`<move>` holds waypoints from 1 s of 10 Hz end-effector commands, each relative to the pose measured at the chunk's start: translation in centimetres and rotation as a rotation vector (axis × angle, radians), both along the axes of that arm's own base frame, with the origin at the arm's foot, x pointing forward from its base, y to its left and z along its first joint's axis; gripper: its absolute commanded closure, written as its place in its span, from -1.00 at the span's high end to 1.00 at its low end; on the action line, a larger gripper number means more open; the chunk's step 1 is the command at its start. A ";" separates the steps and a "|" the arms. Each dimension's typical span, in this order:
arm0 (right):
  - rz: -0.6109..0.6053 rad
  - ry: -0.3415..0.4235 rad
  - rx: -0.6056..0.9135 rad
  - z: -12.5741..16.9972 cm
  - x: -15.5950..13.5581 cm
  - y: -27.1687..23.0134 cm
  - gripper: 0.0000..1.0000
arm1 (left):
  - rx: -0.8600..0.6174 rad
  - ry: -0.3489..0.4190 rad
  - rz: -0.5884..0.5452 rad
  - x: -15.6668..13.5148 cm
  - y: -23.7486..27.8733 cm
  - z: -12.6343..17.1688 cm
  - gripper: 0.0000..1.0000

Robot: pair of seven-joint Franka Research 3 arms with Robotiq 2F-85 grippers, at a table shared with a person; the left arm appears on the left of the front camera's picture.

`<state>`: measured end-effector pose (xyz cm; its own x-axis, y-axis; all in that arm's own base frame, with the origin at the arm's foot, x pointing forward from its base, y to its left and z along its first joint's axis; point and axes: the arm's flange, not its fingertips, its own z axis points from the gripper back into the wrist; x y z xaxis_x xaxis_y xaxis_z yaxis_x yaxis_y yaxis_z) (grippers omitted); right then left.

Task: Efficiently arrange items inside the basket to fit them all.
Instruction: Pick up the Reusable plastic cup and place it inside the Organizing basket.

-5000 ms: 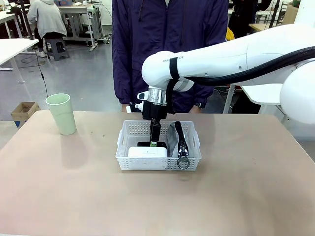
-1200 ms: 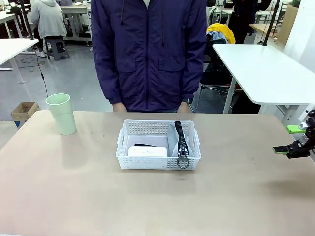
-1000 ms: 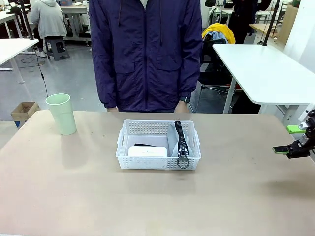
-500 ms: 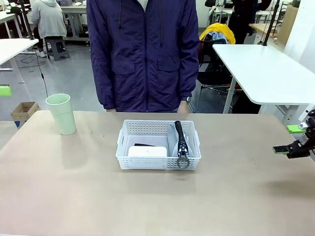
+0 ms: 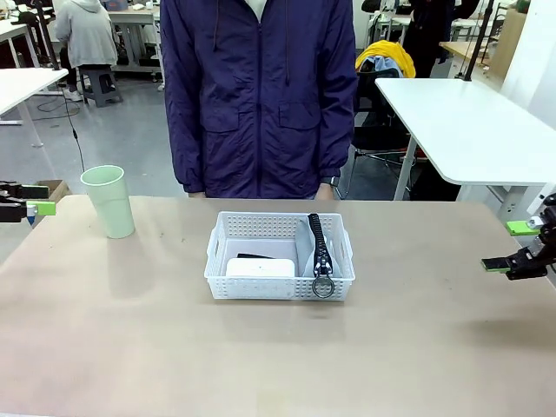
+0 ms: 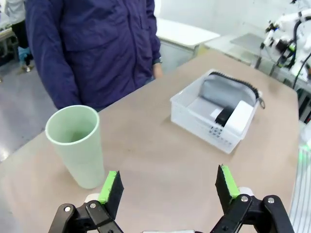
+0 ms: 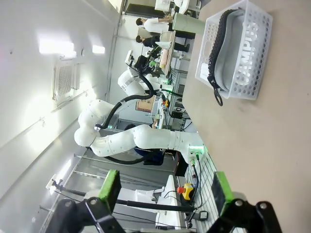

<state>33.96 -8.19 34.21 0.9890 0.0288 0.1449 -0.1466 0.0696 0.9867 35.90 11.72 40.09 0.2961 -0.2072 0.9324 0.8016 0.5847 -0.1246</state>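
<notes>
The left gripper stands wide, its green pads well apart with nothing between them. In the front view it hangs at the table's left edge, near the pale green plastic cup. From the wrist, that cup stands upright on the tan table, mouth up, just beyond the pad at picture left.

The right gripper is spread wide and empty too (its own wrist view shows both pads far apart), hovering by the table's right edge, well apart from everything.

Mid-table sits the white perforated basket. Along its right side the grey zip pouch stands on edge, black zipper band uppermost, its metal ring hanging over the near wall. The white flat rounded box lies in the near left part, with the black stapler just behind it.

Through the basket's grid wall, pale letters on the pouch seem to read "CAMPUS". Print on the box is too small to read.

A person in a dark blue zip jacket stands at the far edge.
</notes>
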 end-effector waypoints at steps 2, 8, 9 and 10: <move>0.016 -0.018 0.002 0.2 -0.3 -0.4 1.00 | 0.000 0.000 0.000 0.0 0.0 0.0 1.00; 0.016 -0.018 0.002 0.2 -0.3 -0.4 1.00 | 0.028 -0.058 0.020 2.4 0.9 -3.1 1.00; 0.016 -0.018 0.002 0.2 -0.3 -0.4 1.00 | 0.052 -0.070 0.012 2.9 1.6 -4.4 1.00; 0.016 -0.018 0.002 0.2 -0.3 -0.4 1.00 | 0.090 -0.053 0.025 3.5 1.8 -5.5 1.00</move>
<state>33.95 -8.19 34.22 0.9890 0.0287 0.1451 -0.1468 0.0696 0.9867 37.84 13.22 35.87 0.2767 -0.2607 0.9249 0.7952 0.6025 -0.0681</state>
